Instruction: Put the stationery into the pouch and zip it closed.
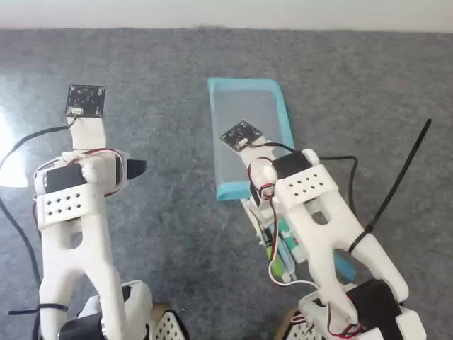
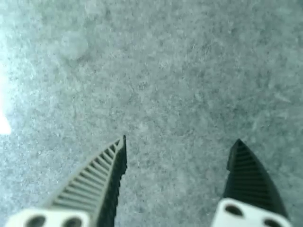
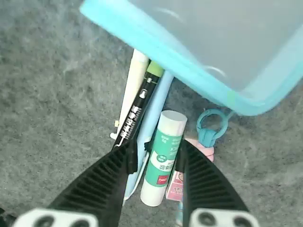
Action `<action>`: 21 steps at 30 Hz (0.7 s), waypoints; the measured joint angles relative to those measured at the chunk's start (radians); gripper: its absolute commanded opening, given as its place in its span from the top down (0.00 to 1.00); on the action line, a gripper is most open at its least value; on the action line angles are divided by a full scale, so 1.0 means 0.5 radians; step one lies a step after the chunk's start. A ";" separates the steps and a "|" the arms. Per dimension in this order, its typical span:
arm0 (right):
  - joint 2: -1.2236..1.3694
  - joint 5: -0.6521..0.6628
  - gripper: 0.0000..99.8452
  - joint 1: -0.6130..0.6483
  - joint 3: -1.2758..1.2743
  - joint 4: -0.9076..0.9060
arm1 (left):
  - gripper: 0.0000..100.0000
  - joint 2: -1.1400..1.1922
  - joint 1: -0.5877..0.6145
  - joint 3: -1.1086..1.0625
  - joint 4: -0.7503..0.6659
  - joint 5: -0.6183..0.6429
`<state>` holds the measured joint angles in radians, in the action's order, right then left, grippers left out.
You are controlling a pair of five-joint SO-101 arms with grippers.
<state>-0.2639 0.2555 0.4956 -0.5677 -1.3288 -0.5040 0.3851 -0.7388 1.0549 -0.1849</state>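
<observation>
1. Left tool (image 2: 181,139): arm stretched forward, tool pointed down at the grey felt desk (image 2: 180,71); jaws wide apart, empty.
2. Right tool (image 3: 156,144): arm angled down; jaws parted astride the white glue stick (image 3: 161,163), which has a green printed label.
3. Black pen with white lettering (image 3: 135,116): beside one fingertip.
4. Translucent light-blue zip pouch (image 3: 227,47): just beyond the right tool's tips.

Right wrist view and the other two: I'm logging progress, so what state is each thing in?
Pouch: lying flat; cannot tell whether the zip is open or shut.
Pens: lying side by side, far ends hidden at the pouch's edge.
Glue stick: lying beside the pens, outside the pouch.
Left tool: open, holding nothing.
Right tool: open, over the glue stick.
</observation>
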 measured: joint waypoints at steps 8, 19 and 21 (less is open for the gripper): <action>0.000 0.052 0.86 -0.288 0.000 0.012 | 0.67 0.006 0.000 0.000 -0.003 -0.006; 0.190 0.347 0.82 -0.595 0.000 0.166 | 0.67 0.006 -0.021 -0.120 -0.135 -0.006; 0.258 0.365 0.82 -0.592 0.000 0.175 | 0.67 0.006 -0.028 -0.120 -0.144 -0.006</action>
<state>-0.1350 0.4381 0.1995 -0.5677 -1.2413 -0.5010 0.3713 -0.7986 0.9828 -0.1880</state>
